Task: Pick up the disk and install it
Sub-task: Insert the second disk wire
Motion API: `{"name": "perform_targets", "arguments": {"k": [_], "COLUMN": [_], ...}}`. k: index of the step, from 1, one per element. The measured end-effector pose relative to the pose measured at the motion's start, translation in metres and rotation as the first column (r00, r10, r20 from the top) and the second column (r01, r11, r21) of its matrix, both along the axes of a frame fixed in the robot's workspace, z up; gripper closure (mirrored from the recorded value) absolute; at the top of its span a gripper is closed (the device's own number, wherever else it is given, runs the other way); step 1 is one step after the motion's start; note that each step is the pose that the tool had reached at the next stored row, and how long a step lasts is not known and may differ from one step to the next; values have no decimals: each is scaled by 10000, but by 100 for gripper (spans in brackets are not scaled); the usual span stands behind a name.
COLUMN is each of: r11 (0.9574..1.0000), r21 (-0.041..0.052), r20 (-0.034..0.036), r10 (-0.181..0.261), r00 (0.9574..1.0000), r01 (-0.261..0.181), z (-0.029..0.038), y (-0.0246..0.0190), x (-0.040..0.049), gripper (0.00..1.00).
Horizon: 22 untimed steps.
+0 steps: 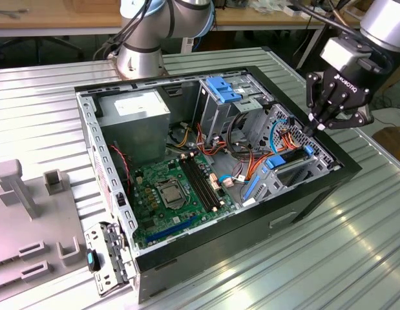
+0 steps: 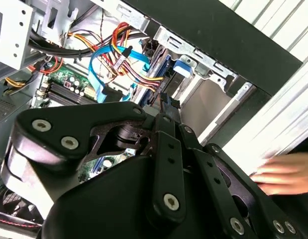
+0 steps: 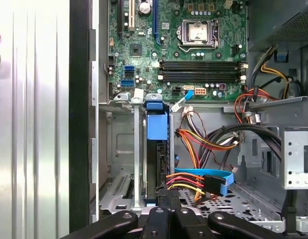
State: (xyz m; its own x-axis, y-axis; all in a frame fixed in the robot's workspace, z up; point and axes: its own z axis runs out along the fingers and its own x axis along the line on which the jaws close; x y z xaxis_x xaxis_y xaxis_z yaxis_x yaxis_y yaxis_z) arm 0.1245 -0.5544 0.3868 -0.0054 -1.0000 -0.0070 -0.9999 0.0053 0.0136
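Over the drive-bay corner of the open computer case point(image 1: 342, 169), on the exterior view's right, the gripper point(image 1: 314, 127) hangs with its tips down at the bay.

- Disk point(image 3: 156, 149): standing on edge in the bay slot, dark body framed by its blue carrier, blue tab toward the motherboard point(image 3: 193, 45). In the exterior view the blue rail point(image 1: 287, 157) lies just below the gripper's tips. Judged seated or nearly so; how deep it sits I cannot tell.
- Fingers point(image 3: 163, 211): drawn close together in the first wrist view, right at the near end of the disk. They neither clamp the carrier edge nor press on it. A narrow closed tip suits pushing along the slot.
- Cables point(image 3: 203, 181): orange, red, yellow and blue leads cross just beside the disk, clear of the fingers.
- Case lies on its side on the ribbed table point(image 1: 355, 258), so the bay opens upward to the arm.
- A person's hand point(image 2: 285, 174) rests on the table near the case.
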Motion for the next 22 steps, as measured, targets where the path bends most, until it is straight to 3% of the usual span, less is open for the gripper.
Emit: {"name": "perform_targets", "arguments": {"k": [4,8,9,11,13,15,17,22], "r11": [10000,10000,9999,9987,9934,9928,9918,9910], "r21": [64,-77,-170,-504,-1145,-1201,-1275,-1342], "r20": [0,0,0,0,-1,0,0,0], "r10": [-1,0,0,0,-1,0,0,-1], "r00": [10000,10000,10000,10000,10000,10000,10000,10000], "r01": [1,0,0,0,1,0,0,1], "z": [32,107,129,155,157,157,157,156], "y": [0,25,34,73,140,176,307,457], "x": [-52,-53,-53,-53,-53,-53,-53,-63], "gripper": [89,89,89,89,89,89,89,89]}}
